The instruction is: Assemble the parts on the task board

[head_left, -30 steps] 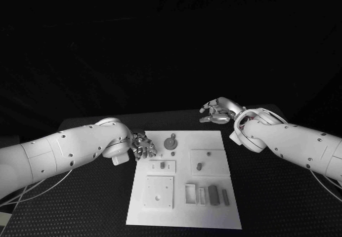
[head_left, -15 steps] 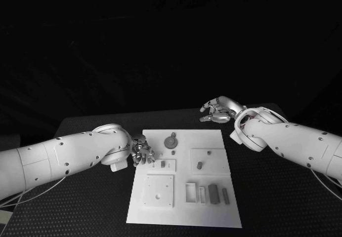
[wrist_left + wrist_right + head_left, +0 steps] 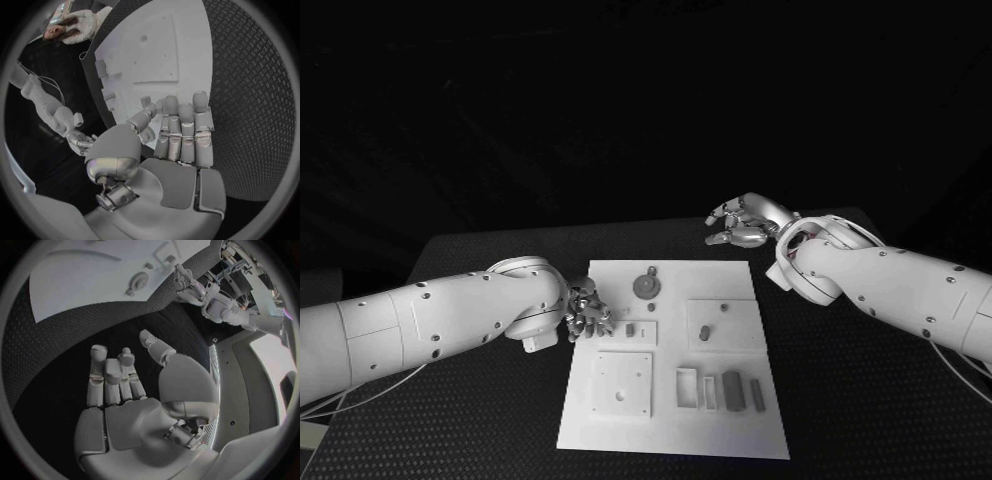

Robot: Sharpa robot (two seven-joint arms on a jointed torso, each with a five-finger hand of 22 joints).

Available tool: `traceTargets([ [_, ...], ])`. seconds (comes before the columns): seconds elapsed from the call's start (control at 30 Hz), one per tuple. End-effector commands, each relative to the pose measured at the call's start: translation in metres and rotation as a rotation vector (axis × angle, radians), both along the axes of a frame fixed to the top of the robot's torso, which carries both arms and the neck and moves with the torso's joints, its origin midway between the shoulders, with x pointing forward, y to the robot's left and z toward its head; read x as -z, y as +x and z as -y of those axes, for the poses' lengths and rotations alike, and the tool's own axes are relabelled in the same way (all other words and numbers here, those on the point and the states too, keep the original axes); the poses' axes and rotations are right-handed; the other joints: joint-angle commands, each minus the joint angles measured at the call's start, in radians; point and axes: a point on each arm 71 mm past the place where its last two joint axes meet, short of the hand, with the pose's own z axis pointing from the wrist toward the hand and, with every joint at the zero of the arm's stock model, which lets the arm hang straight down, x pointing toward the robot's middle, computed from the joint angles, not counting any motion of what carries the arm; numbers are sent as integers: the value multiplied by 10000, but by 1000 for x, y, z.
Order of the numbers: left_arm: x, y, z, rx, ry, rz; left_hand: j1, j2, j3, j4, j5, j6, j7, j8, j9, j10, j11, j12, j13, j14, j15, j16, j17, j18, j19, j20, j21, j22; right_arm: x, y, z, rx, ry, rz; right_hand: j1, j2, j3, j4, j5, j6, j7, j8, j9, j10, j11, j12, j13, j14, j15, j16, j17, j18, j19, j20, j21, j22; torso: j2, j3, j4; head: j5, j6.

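Observation:
The white task board (image 3: 678,432) lies in the middle of the black table. On it I see a round grey disc (image 3: 646,286) at the far end, a small peg (image 3: 705,332) in a raised square, a small piece (image 3: 630,329) and several upright bars (image 3: 733,388) near the front right. My left hand (image 3: 586,313) hovers at the board's left edge, fingers closed in and most likely holding a small piece. My right hand (image 3: 744,222) is over the table beyond the board's far right corner, fingers extended and holding nothing (image 3: 125,390).
A raised square plate (image 3: 620,385) with a small hole sits at the board's front left. The black textured table (image 3: 877,400) surrounds the board. The right wrist view shows the board (image 3: 81,280) and the disc (image 3: 134,281) ahead of the hand.
My left hand has slid a little nearer along the board's left edge. The right hand has hardly moved.

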Motion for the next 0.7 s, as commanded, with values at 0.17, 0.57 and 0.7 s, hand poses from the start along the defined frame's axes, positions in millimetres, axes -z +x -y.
traceTargets([
  [0.17,3,1,3,-323,130,234,194,173,14,-8,31,69,4,84,438,197,-99,47,8,74,-28,36,-19,192,33,-21,78,241,0,0,0,-97,-34,-73,-69,69,-38,3,24,-134,177,52,-10,-69,6,69,-13,-53,2,49,-13,138,17,-24,-36,113,3,4,-4,-37,-16],
  [0.57,12,-2,9,-155,270,48,177,183,17,-7,31,51,8,80,442,191,-96,38,3,77,-32,25,-31,187,20,-25,84,239,0,-1,-1,-120,-28,-76,-73,71,-37,5,24,-136,177,53,-12,-71,6,73,-18,-54,2,50,-15,138,17,-24,-36,114,1,5,-7,-68,-18],
  [0.7,12,-2,9,-90,370,165,174,182,18,-8,31,48,9,80,443,189,-96,36,2,77,-32,22,-34,186,16,-26,86,238,0,-1,-1,-121,-28,-78,-75,72,-37,5,24,-136,178,54,-13,-71,6,74,-20,-54,2,51,-16,138,18,-24,-37,114,1,8,-6,-71,-28],
])
